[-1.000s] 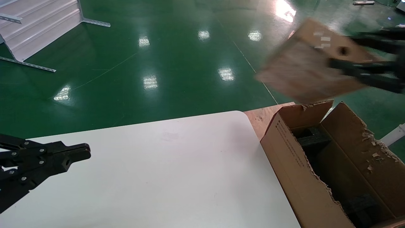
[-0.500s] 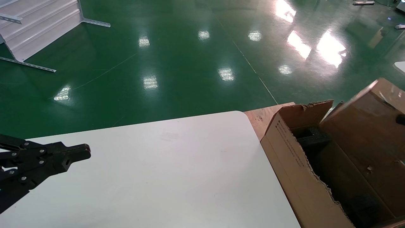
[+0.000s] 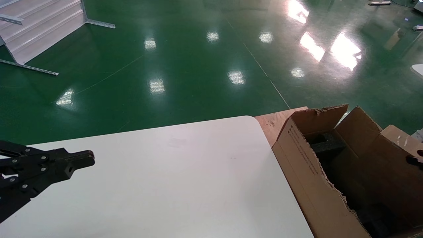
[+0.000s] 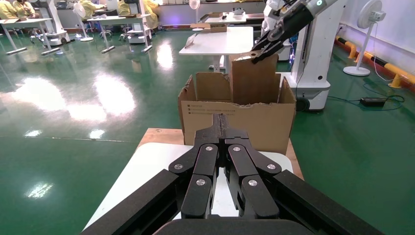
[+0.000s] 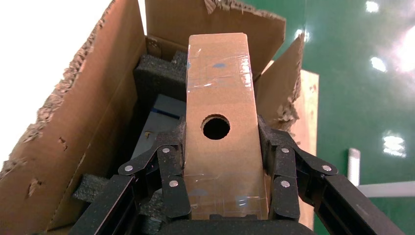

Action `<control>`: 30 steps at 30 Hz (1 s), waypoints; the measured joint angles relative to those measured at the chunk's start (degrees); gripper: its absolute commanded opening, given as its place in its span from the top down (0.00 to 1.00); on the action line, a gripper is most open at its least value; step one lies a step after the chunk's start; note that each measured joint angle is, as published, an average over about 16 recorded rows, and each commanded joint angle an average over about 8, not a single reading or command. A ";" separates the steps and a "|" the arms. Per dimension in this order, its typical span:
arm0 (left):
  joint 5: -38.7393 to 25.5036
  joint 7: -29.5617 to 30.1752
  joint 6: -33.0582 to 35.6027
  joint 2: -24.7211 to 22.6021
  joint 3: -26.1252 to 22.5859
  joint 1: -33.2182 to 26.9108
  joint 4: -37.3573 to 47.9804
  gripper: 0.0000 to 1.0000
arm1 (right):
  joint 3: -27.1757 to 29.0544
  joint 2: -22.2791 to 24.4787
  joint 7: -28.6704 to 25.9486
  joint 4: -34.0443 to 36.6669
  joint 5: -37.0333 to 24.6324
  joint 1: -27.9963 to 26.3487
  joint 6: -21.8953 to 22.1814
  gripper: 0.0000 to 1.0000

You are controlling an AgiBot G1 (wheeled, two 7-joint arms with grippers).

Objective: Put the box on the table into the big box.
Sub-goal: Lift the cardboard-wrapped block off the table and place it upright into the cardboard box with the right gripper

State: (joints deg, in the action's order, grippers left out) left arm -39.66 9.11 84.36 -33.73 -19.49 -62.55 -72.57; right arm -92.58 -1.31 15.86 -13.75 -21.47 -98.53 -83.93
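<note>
A glossy green floor spreads behind the white counter (image 3: 158, 185). The box (image 5: 220, 132), stiff cardboard with slick tape strips and a round hole, looks light; the right pincer (image 5: 221, 188) clamps its two broad sides, a sound hold so long as the pads stay off the tape. It hangs partly inside the big box (image 3: 310, 178), which stands off the counter's right edge, above black foam blocks (image 5: 159, 73). The left pincer (image 3: 77, 162), closed and empty, sits parked over the counter's left edge.

— What lies ahead of the left gripper (image 3: 88, 158)?
— A wooden board (image 3: 269, 122); well beyond it, a white work table (image 4: 220, 41) and a standing fan (image 4: 370, 14).
— And off to its side?
— Glossy green floor (image 3: 185, 59), with a white slatted frame (image 3: 43, 26) well away.
</note>
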 measured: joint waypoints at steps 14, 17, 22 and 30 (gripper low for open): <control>0.01 -0.01 -0.01 0.01 -0.01 0.00 0.00 1.00 | -1.97 -5.53 2.45 -0.96 23.24 15.43 8.57 1.00; 0.01 -0.01 -0.01 0.01 -0.02 0.00 0.00 1.00 | -1.86 -6.08 2.87 -1.08 28.39 19.81 9.42 1.00; 0.01 -0.01 -0.01 0.01 -0.02 -0.01 0.00 1.00 | -1.98 -6.29 2.89 -1.39 36.87 27.86 10.04 1.00; 0.02 -0.01 -0.01 0.01 -0.03 -0.01 0.00 1.00 | -1.72 -6.39 3.36 -1.61 51.42 40.53 10.38 1.00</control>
State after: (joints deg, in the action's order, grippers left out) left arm -39.64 9.10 84.35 -33.72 -19.52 -62.56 -72.57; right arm -94.30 -7.70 19.22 -15.36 29.96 -58.00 -73.55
